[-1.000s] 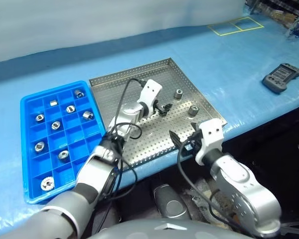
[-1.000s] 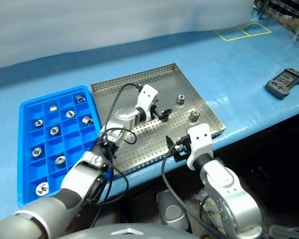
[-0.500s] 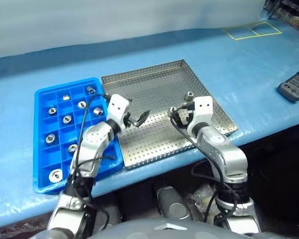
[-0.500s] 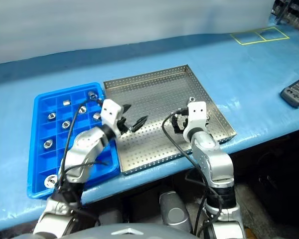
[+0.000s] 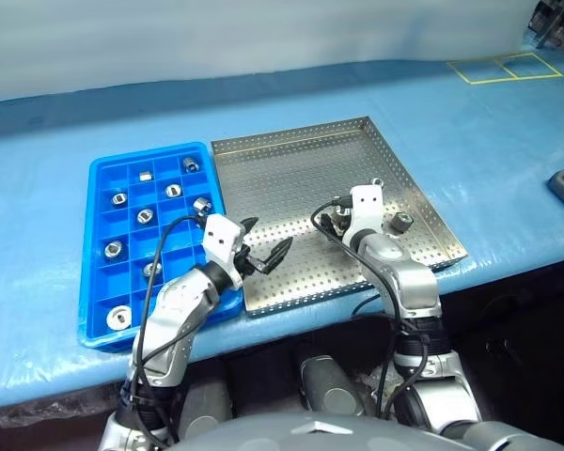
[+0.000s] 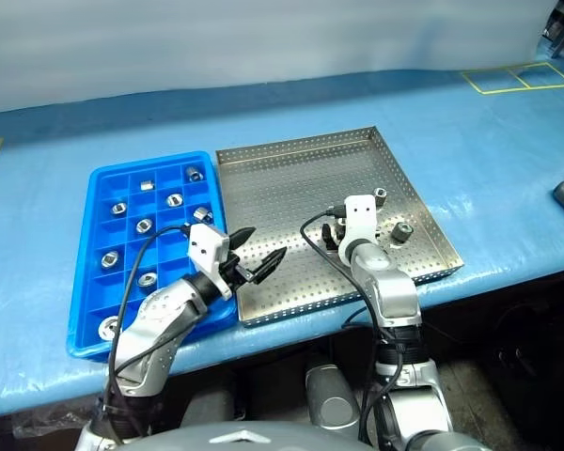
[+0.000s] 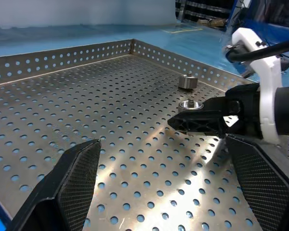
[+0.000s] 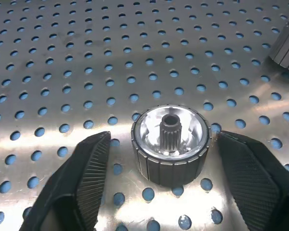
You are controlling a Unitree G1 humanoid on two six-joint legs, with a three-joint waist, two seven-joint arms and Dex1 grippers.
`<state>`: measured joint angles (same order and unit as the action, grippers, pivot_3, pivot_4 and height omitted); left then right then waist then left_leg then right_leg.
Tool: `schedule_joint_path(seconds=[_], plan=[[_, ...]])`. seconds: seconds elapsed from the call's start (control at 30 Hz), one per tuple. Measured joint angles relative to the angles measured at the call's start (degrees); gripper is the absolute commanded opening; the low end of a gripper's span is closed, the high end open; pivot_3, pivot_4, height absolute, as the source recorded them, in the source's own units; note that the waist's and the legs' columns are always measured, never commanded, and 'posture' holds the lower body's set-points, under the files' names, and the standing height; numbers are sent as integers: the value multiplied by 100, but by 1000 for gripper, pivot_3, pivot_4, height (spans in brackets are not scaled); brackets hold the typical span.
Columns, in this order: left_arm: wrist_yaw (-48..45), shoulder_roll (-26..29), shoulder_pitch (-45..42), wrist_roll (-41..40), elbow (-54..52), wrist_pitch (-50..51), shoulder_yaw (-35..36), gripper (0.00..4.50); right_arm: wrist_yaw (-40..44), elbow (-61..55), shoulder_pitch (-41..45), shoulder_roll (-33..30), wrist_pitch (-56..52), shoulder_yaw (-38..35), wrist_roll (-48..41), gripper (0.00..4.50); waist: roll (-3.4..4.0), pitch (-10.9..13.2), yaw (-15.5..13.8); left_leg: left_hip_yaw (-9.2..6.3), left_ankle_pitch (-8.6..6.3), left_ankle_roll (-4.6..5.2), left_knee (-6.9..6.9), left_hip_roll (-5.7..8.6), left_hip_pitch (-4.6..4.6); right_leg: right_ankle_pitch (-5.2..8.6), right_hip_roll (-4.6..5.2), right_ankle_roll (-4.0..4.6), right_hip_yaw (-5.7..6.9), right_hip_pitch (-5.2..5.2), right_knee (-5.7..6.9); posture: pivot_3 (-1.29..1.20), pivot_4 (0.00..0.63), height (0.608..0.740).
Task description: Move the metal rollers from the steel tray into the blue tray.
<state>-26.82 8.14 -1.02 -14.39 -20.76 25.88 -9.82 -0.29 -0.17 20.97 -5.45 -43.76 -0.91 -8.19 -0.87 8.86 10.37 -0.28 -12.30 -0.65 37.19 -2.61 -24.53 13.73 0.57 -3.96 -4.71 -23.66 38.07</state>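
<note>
Right hand [image 8: 171,192], half open, straddles a roller [image 8: 171,144] without gripping; centre it before squeezing, while left hand [image 5: 261,249] hangs wide and empty.

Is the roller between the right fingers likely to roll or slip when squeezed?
The roller stands on its flat end on the steel tray, so it probably won't roll. Its ribbed side likely aids grip. Solid metal: stiff, probably heavy for its size.

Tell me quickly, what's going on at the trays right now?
The robot is moving metal rollers out of the steel tray into the blue tray, which already holds several. The right gripper is down on the steel tray with its fingers on either side of one roller, not yet touching it. The left gripper is open and empty near the steel tray's front-left corner. Two more rollers lie near its right rim.
</note>
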Motion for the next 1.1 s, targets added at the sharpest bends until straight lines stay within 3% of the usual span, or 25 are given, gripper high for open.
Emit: schedule_joint_path(seconds=[0.13, 0.37, 0.5, 0.67, 0.9, 1.1], plan=[[-79, 98, 55, -69, -136, 0, -132, 4500, 24, 18, 2, -2, 67, -63, 9, 1699, 1, 0, -23, -1, 0, 0, -1, 0, 0, 0, -1, 1, 0, 0, 0, -136, 150, 740], [203, 70, 129, -139, -203, -62, -36, 4500, 156, 14, 58, -20, 11, 6, 29, 1692, 5, 2, -69, -1, 0, 0, -1, -1, 1, 0, -2, 1, 0, -1, 1, -39, 150, 740], [690, -16, 245, -126, -479, -263, 370, 4500, 367, 14, 632, 51, -91, 352, 104, 1692, 7, 4, -151, -1, 1, 0, -1, -4, 5, -2, -8, 4, -4, -7, 8, 48, 150, 740], [1101, 41, 764, -66, -1081, -376, 788, 4500, 745, 158, 1515, 412, -26, 811, 104, 1692, 7, 3, -544, -10, 0, 0, -15, -11, 11, 2, -14, 31, 11, -5, 10, 197, 150, 740], [1629, -65, 1743, 51, -1805, -390, 985, 4500, 1273, 1104, 1918, 992, 266, 1414, 126, 1692, 3, 4, -1262, -14, -1, -2, -13, -4, -12, 3, 7, 39, 44, -2, -17, 322, 150, 740], [1837, -153, 2100, 74, -2040, -428, 973, 4500, 1546, 1468, 2018, 1191, 505, 1711, 222, 1692, 4, 4, -1531, -20, 2, -8, -10, -8, -8, 26, 5, 72, 58, 0, -11, 356, 150, 740]])
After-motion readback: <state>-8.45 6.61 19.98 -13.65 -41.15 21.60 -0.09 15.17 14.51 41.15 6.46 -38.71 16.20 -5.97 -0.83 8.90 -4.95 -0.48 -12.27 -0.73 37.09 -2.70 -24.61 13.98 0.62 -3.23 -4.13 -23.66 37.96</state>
